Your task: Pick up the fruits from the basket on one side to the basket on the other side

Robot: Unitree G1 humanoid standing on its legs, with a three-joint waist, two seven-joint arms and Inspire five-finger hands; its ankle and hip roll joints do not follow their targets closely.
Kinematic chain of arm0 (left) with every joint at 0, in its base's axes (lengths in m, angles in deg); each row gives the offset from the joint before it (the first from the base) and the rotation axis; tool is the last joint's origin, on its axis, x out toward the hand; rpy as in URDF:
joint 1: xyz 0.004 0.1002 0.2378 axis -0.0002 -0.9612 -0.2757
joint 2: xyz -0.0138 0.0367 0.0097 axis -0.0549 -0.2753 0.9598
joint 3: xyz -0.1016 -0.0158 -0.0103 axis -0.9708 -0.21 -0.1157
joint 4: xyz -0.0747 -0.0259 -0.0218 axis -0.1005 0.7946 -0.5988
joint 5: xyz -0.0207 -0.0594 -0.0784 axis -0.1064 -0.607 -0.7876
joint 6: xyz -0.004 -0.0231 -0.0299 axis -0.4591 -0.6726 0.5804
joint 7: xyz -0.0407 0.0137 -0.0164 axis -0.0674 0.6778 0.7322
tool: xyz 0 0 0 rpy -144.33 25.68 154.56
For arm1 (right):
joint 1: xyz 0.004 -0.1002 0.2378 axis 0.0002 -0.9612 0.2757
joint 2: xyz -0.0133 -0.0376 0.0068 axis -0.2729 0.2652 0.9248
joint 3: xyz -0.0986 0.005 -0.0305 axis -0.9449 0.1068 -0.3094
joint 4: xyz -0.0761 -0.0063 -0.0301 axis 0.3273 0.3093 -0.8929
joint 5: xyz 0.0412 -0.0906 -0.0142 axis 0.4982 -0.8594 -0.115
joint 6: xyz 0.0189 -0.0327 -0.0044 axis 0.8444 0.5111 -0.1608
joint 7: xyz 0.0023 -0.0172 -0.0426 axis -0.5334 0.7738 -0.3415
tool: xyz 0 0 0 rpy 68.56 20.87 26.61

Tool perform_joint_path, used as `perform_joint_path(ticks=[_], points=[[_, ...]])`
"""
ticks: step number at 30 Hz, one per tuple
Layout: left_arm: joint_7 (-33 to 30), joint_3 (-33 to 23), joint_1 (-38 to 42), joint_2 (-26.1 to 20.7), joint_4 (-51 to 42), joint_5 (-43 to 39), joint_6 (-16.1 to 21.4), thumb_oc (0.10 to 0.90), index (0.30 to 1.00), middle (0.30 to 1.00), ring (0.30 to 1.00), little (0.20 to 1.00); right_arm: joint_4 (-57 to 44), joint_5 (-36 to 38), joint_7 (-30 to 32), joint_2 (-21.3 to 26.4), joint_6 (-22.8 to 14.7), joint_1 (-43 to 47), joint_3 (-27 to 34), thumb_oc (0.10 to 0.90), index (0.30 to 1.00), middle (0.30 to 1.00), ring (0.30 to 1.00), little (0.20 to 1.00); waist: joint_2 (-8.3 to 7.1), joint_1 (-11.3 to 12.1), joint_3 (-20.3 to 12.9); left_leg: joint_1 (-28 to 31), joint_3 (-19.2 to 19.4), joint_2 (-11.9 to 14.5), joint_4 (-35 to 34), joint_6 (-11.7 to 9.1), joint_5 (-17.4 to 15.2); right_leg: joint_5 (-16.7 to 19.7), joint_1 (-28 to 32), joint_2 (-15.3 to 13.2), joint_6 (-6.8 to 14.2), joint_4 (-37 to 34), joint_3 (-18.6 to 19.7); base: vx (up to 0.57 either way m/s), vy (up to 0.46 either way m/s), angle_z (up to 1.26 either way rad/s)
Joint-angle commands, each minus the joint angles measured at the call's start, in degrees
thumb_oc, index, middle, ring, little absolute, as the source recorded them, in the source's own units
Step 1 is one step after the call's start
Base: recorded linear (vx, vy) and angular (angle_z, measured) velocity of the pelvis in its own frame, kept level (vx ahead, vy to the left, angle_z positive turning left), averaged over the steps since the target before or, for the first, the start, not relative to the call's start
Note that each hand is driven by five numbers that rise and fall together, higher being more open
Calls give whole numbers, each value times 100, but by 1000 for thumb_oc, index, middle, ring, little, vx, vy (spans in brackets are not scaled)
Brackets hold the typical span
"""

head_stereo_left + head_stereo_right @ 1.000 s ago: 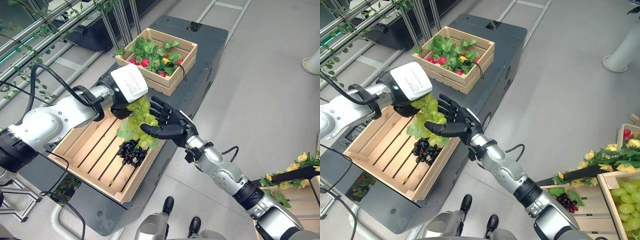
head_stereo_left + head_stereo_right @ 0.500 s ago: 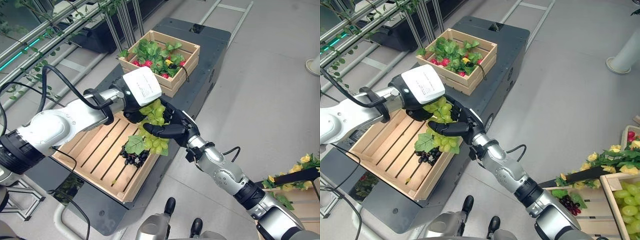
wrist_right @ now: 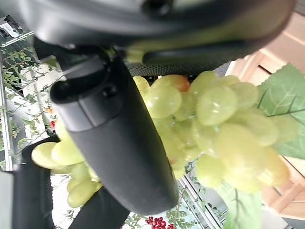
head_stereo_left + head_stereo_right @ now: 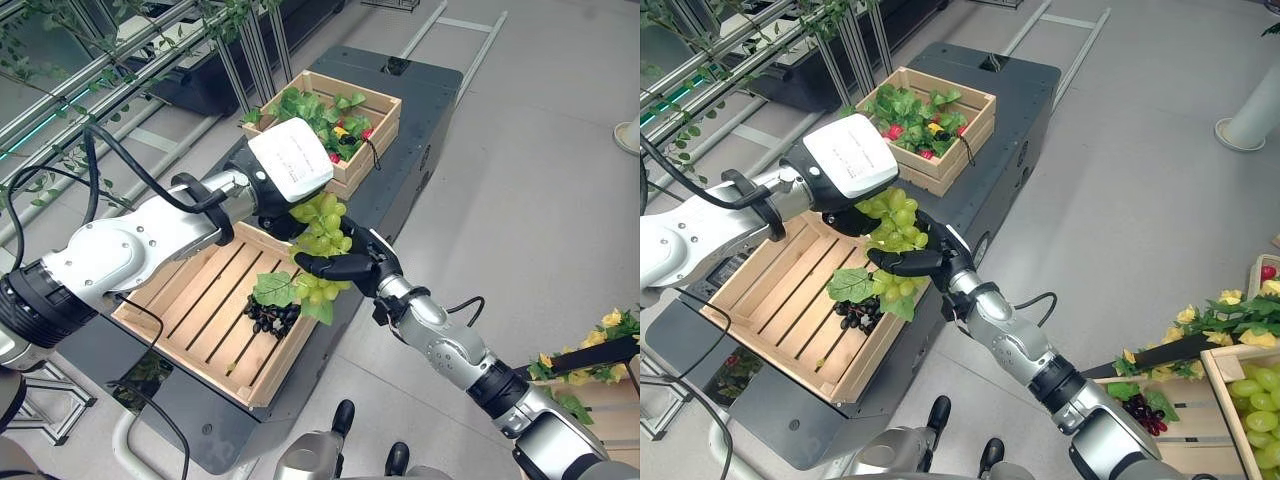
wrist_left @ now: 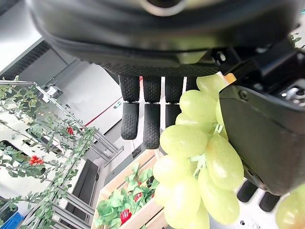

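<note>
A bunch of green grapes (image 4: 322, 238) with leaves hangs between both hands above the right rim of the near wooden crate (image 4: 185, 305). From above, my left hand (image 4: 272, 205) under its white cover pinches the top of the bunch (image 5: 200, 157) with its thumb, the fingers (image 5: 145, 117) nearly straight. My right hand (image 4: 350, 268) comes in from the right, its thumb (image 3: 119, 143) lying across the grapes (image 3: 209, 124) and its fingers behind them. A dark grape bunch (image 4: 268, 312) lies in the near crate.
On the same black cart (image 4: 420, 90) stands a far crate (image 4: 325, 115) of green leaves and red fruit. At the lower right a further crate (image 4: 1215, 375) holds green grapes (image 4: 1252, 402), with dark grapes (image 4: 1137, 408) and yellow flowers (image 4: 1225, 300) beside it.
My right hand, still open, is now round the green grapes. My left hand has risen a little and my right hand has sunk a little.
</note>
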Motion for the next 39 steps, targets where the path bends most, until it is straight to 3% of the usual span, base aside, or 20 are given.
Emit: perform_joint_path(ticks=[1,16,17,18,19,20,27,29,32,35,39], points=[[-792,-1060,148,375,278,-334,-643,400,300,300,300,300,79,-288,-37,-402,-194,-58,-35,400,300,300,300,300,-234,62,-1207,304,272,-151,-177,30,-612,287,-336,-227,227,22,33,0,0,0],[-325,-1089,-34,518,215,-485,-712,400,300,300,300,300,-5,-172,33,-380,-513,-84,122,400,300,300,300,300,-232,-9,-1155,377,363,-142,-168,57,-658,283,-327,-232,243,58,104,0,0,0],[-327,-1103,-65,514,231,-512,-708,447,371,371,371,371,-37,-179,15,-357,-545,-108,156,400,300,300,300,300,-226,-21,-1150,383,369,-143,-172,57,-658,289,-328,-231,247,57,109,0,0,0],[-349,-1119,-106,511,248,-550,-713,547,521,521,521,521,-72,-206,3,-327,-568,-120,199,400,300,300,300,300,-226,-29,-1148,390,374,-144,-171,62,-663,289,-326,-232,248,58,111,0,0,0],[-363,-1144,-146,514,283,-591,-724,598,596,596,596,596,-101,-203,-4,-296,-594,-133,227,400,300,300,300,300,-226,-39,-1143,397,387,-143,-171,65,-666,289,-323,-236,251,60,115,0,0,0],[-387,-1227,-245,514,315,-648,-767,800,900,900,900,900,-218,-194,19,-218,-607,-138,316,400,300,300,300,300,-232,-57,-1134,404,398,-142,-171,70,-670,292,-322,-238,257,59,128,0,0,0],[-797,-1793,-741,441,671,-1208,-881,800,900,900,900,900,-583,-287,54,86,-587,-356,649,400,300,300,300,300,-238,-144,-1134,429,474,-138,-189,93,-689,311,-333,-230,276,34,202,-5,24,0],[-1099,-2309,-1211,417,919,-1517,-832,800,900,900,900,900,-783,-383,0,285,-522,-642,949,400,300,300,300,300,-247,-212,-1129,443,526,-131,-205,103,-695,319,-346,-225,289,28,246,-17,61,-4],[-1353,-2652,-1507,487,1161,-1747,-768,800,900,900,900,900,-858,-498,-83,398,-514,-840,1160,400,300,300,300,300,-244,-299,-1128,473,582,-122,-213,114,-716,328,-346,-220,294,20,298,-3,56,-13],[-1659,-2913,-1711,702,1379,-2036,-827,800,900,900,900,900,-891,-549,-178,481,-490,-956,1358,400,300,300,300,300,-261,-395,-1121,512,634,-120,-214,125,-750,336,-330,-209,298,0,364,6,63,-8],[-2353,-3463,-2244,1413,1606,-2983,-806,800,900,900,900,900,-1026,-844,-396,504,-476,-1145,1597,400,300,300,300,300,-295,-537,-1122,545,679,-124,-214,139,-799,366,-325,-166,301,-56,510,12,71,-8]])
